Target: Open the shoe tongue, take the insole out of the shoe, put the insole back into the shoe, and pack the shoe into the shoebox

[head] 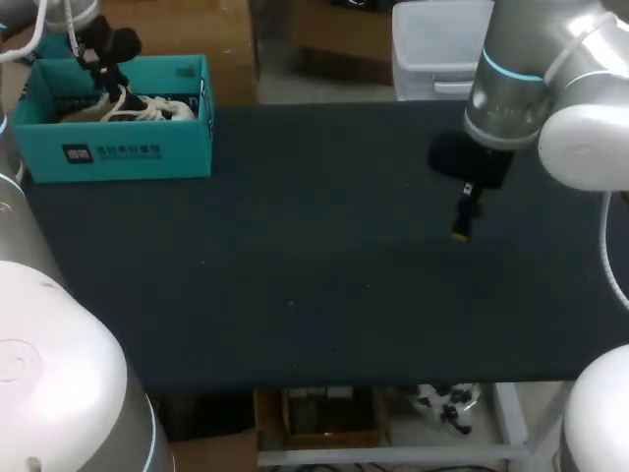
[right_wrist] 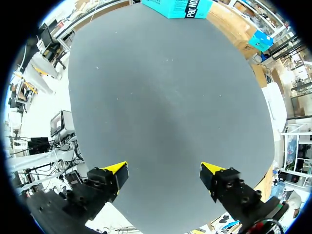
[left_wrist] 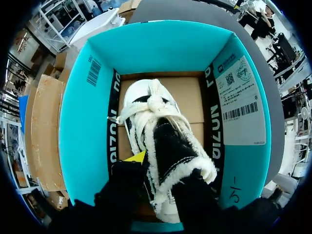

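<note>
Because the left gripper (left_wrist: 165, 168) holds the shoe (left_wrist: 161, 131) at the heel end, with its 2 fingers set against opposite sides of the fleece collar (left_wrist: 195, 165), the release is the step most likely to go wrong. The shoe lies inside the shoebox (left_wrist: 161, 46), toe pointing away from the gripper and sole towards the cardboard floor, slightly askew to the side walls.

Likely faults:
1. If the fingers open only a little, the fleece may catch on a tip and the shoe would lift with the arm as it rises.
2. If the arm withdraws at an angle, a finger may strike the near wall and drag or tip the light box across the table (head: 314, 275).
3. The knotted laces (left_wrist: 155, 102) lie loose and could snag.
4. The insole cannot be seen from these views, so whether it is seated is unconfirmed.

The right gripper (right_wrist: 163, 173) hangs over bare table, well apart from the box, fingers spread wide and holding nothing.

Markings: 1 white label (left_wrist: 239, 105) with a barcode and a square code sits on a side wall. A second barcode (left_wrist: 93, 70) is on the opposite wall. Black bands (left_wrist: 113, 122) with white lettering run along both inner walls. A handwritten mark (left_wrist: 235, 195) is near 1 corner. The print is not transcribed here.
</note>
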Robot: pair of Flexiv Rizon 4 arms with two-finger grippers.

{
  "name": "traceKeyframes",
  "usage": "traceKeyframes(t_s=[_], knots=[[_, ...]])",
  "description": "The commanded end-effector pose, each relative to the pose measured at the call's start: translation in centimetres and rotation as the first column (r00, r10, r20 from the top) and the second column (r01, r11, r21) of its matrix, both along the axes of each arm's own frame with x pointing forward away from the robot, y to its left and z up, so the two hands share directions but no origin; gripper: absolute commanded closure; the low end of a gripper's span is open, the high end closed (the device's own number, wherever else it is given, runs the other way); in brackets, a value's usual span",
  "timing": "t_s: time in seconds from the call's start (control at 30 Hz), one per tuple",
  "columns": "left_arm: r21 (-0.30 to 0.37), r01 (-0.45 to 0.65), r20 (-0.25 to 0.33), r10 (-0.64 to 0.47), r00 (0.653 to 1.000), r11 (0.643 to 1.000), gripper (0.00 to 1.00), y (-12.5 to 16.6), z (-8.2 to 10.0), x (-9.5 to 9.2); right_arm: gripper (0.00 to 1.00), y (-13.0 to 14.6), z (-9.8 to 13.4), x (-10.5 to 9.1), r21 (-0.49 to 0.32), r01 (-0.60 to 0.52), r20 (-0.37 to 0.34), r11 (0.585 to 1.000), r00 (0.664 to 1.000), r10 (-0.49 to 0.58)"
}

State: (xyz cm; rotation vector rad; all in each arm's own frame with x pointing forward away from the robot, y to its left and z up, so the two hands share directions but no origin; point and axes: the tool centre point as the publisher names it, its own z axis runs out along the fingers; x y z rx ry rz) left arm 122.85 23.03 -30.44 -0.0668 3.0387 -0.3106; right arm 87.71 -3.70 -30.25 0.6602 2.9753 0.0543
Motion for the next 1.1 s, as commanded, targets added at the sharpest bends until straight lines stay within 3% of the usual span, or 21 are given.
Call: traceKeyframes(t_s=[0.03,0.4,0.57,0.8,1.1], knots=[[-0.005,0.030,-0.161,-0.031,0.987,1.000,0.00,-0.1,2.5,-0.4,0.00,0.0,0.1,0.0,-0.002,0.000,-0.002,1.000,1.000,0.000],[-0.047,0.033,-0.045,-0.035,0.998,0.998,0.00,-2.2,10.5,-4.9,0.00,0.0,0.1,0.0,-0.002,0.000,-0.002,1.000,1.000,0.000],[-0.035,0.048,-0.006,-0.048,0.999,0.998,0.00,-4.5,13.0,-7.7,0.00,0.0,0.1,0.0,-0.002,0.000,-0.002,1.000,1.000,0.000],[0.023,-0.005,0.025,0.004,1.000,1.000,0.00,-8.1,14.2,-11.4,0.00,0.0,0.1,0.0,-0.002,0.000,-0.002,1.000,1.000,0.000],[0.092,-0.049,0.086,0.041,0.995,0.995,0.00,-11.3,13.8,-16.5,0.00,0.0,0.1,0.0,-0.002,0.000,-0.002,1.000,1.000,0.000]])
